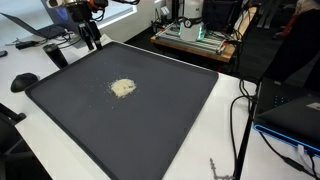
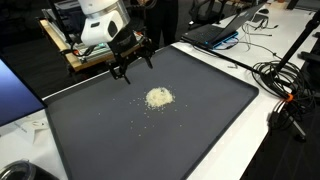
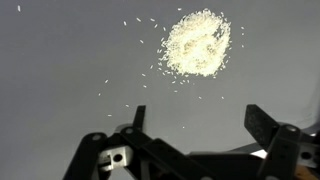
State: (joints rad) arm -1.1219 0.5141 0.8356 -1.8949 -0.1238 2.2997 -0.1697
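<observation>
Grain pile [image 3: 196, 43] beyond wide-jawed tool [image 3: 195, 118]

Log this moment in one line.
jaws open, empty | over dark mat near its edge | grain pile mid-mat, apart from jaws, edges scattered

White table [image 2: 245, 145] under a dark mat [image 2: 100, 130]; black cables [image 2: 280, 75] trailing; laptop [image 2: 215, 32] behind.

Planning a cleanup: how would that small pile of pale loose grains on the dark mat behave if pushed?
The small pile of pale loose grains would probably smear apart, not slide whole: strays lie scattered beside it. Such tiny grains are likely light and hard to pinch.
</observation>
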